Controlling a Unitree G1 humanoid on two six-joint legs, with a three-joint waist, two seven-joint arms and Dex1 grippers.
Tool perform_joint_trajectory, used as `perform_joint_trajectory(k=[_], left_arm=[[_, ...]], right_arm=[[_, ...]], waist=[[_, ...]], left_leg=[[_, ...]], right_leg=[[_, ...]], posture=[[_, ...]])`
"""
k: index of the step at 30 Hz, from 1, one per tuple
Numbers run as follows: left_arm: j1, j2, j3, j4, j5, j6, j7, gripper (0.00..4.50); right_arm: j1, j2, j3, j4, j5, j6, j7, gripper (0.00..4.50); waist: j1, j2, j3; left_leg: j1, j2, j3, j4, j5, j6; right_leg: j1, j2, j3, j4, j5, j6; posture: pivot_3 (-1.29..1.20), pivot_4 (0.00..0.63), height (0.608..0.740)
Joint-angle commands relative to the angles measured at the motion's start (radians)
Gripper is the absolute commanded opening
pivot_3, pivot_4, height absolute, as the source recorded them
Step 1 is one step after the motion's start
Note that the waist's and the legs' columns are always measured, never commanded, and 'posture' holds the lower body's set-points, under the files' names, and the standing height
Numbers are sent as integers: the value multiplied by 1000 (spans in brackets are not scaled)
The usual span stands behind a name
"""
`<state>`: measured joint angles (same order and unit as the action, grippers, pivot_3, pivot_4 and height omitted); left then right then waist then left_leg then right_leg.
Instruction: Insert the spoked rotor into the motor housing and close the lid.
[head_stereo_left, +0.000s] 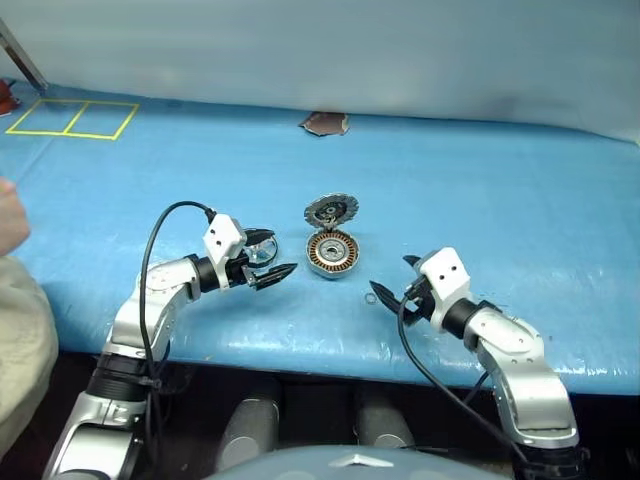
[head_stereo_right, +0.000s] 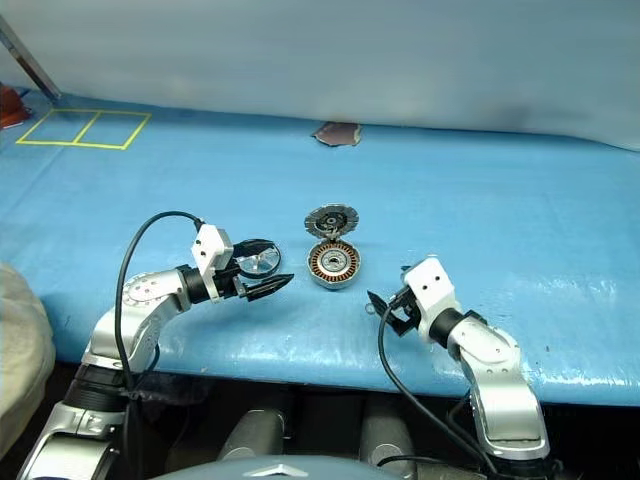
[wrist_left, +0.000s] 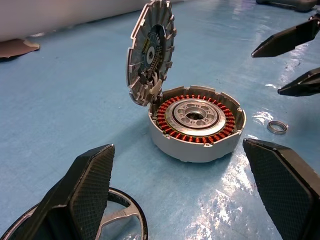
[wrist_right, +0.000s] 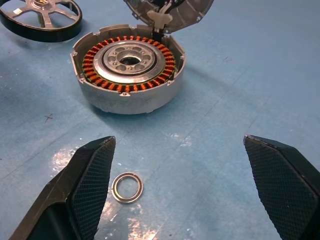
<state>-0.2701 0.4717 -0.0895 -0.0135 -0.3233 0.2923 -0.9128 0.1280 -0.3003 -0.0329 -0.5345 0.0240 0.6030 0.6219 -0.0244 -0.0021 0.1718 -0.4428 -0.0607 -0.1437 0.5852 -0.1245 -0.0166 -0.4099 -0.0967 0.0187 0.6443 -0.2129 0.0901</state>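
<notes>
Spoked rotor (head_stereo_right: 257, 262), thin-rimmed silver wheel, flat on blue counter (head_stereo_right: 500, 200) left of centre, beside open left claw (head_stereo_right: 264, 266). Likely light, rigid, slippery; best pinched across rim. Right claw (head_stereo_right: 388, 309) open, empty.

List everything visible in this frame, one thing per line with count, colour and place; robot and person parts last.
motor housing: 1, silver with copper windings, table centre, open.
lid: 1, silver-grey, hinged up at housing's far rim.
spoked rotor: 1, silver, flat on table beside left pincer.
small ring: 1, silver, on table near right pincer.
yellow tape squares: 2, far left of table.
table cover: 1, blue.
brown scrap: 1, far table edge.
left pincer: 1, black, open.
right pincer: 1, black, open.
person's hand: 1, left edge.
</notes>
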Motion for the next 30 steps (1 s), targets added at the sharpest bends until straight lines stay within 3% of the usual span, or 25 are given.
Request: perform_joint_trajectory(k=[1, 16, 19, 25, 26, 28, 30], left_arm=[[-30, -10, 2, 8, -6, -37, -18, 4500], [-42, -28, -5, 25, 10, -68, -24, 4500], [-40, -29, -6, 24, 13, -69, -24, 4500], [-42, -31, -10, 24, 17, -70, -23, 4500], [-42, -30, -10, 24, 18, -72, -23, 4500], [-41, -29, -10, 25, 19, -73, -23, 4500], [-41, -28, -10, 25, 20, -75, -23, 4500]], right_arm=[[18, 12, 24, -30, 27, -4, -41, 4323], [63, 0, 99, 61, 47, -11, -124, 4323], [65, -6, 105, 71, 50, -13, -135, 3725], [65, -17, 112, 79, 49, -14, -156, 1768], [65, -19, 114, 79, 50, -14, -157, 1768], [64, -21, 118, 80, 50, -15, -159, 889], [64, -24, 121, 80, 50, -15, -162, 760]], waist=[[1, 0, 0], [1, 0, 0], [2, 0, 0], [1, 0, 0], [1, 0, 0], [2, 0, 0], [2, 0, 0]], left_leg=[[0, 0, 0, 0, 0, 0], [0, 0, 0, 0, 0, 0], [0, 0, 0, 0, 0, 0], [0, 0, 0, 0, 0, 0], [0, 0, 0, 0, 0, 0], [0, 0, 0, 0, 0, 0], [0, 0, 0, 0, 0, 0]], right_leg=[[0, 0, 0, 0, 0, 0], [0, 0, 0, 0, 0, 0], [0, 0, 0, 0, 0, 0], [0, 0, 0, 0, 0, 0], [0, 0, 0, 0, 0, 0], [0, 0, 0, 0, 0, 0], [0, 0, 0, 0, 0, 0]], posture=[[0, 150, 740], [0, 150, 740], [0, 150, 740], [0, 150, 740], [0, 150, 740], [0, 150, 740], [0, 150, 740]])
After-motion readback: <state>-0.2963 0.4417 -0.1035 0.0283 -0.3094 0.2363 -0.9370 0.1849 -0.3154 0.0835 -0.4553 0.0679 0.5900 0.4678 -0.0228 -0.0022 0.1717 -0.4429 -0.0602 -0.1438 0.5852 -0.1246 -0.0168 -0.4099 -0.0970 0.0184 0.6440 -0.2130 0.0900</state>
